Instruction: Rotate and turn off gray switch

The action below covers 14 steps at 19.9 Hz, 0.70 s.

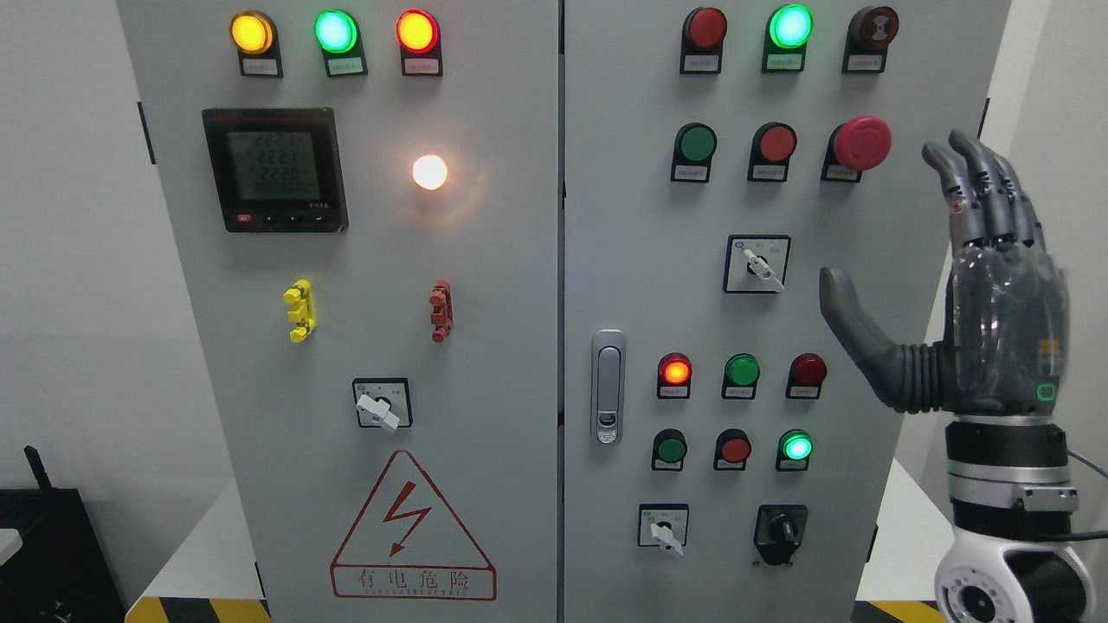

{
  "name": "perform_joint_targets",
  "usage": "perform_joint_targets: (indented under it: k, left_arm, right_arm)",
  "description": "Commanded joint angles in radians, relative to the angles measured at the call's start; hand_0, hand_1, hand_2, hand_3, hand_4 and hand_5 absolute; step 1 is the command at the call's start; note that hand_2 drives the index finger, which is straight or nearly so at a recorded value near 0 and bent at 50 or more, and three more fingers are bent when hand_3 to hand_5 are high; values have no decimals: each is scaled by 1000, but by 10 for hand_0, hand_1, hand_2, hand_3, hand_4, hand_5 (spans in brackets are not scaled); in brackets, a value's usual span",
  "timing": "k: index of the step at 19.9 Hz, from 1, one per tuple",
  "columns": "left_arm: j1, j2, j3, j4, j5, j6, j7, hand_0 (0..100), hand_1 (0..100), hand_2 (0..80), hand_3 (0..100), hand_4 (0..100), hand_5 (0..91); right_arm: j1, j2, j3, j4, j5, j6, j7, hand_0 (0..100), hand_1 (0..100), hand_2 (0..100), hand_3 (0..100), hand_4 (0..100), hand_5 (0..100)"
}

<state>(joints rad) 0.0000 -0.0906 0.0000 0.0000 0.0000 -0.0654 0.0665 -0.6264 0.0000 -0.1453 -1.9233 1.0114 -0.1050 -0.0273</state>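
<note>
Cabinet (485,346): grey control cabinet with two doors side by side, filling most of the view; a vertical seam runs between the doors.
Left door (363,285): carries three lit lamps along the top in yellow, green and red, a digital meter (274,170) with a lit display, a glowing white lamp (429,172), a yellow clip, a red clip, one rotary selector and a red triangular warning sign (413,529) at the bottom.
Right door (658,216): carries rows of round lamps and push buttons, a red mushroom button (861,143), a latch handle (608,386) near the seam, two rotary selectors and a black key switch (781,532).
Right hand (978,311): raised upright at the right edge of the cabinet, palm side facing the panel; the four fingers (982,186) are straight and held close together, the thumb (853,316) is spread out to the picture's left. It holds nothing and touches nothing.
Left arm: not in view.
Gray switch (760,266): rotary selector in a black square frame at mid-height on the right door, below the red and green button row; its light knob points down and to the right.
Relation: the gray switch lies to the left of the right hand, near the thumb tip and a little above it, with bare door panel between them.
</note>
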Motion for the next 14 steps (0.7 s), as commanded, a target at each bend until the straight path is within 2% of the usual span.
perform_joint_targets:
  k: [1, 9, 11, 12, 13, 14]
  left_arm:
    - [-9, 0, 8, -26, 20, -1, -1, 120, 389, 0, 0, 0, 0]
    - [-9, 0, 8, -26, 20, -1, -1, 120, 389, 0, 0, 0, 0]
    - [-9, 0, 8, -26, 20, -1, -1, 120, 389, 0, 0, 0, 0]
    - [-9, -1, 8, -26, 20, -1, -1, 120, 389, 0, 0, 0, 0]
    - [-9, 0, 9, -26, 20, -1, -1, 120, 389, 0, 0, 0, 0]
    - [-9, 0, 8, -26, 18, -1, -1, 120, 389, 0, 0, 0, 0]
  right_arm:
    - [-4, 6, -2, 0, -1, 1, 1, 240, 230, 0, 0, 0, 0]
    - [-6, 6, -16, -5, -1, -1, 0, 246, 231, 0, 0, 0, 0]
    - [-4, 11, -20, -6, -2, -2, -14, 248, 240, 0, 11, 0, 0]
    - [-4, 14, -25, -6, -1, -4, -35, 265, 265, 117, 138, 81, 0]
    - [-4, 15, -26, -6, -1, -5, -48, 287, 283, 177, 255, 247, 0]
    - [-4, 17, -26, -6, -2, -5, -51, 293, 298, 202, 328, 306, 75]
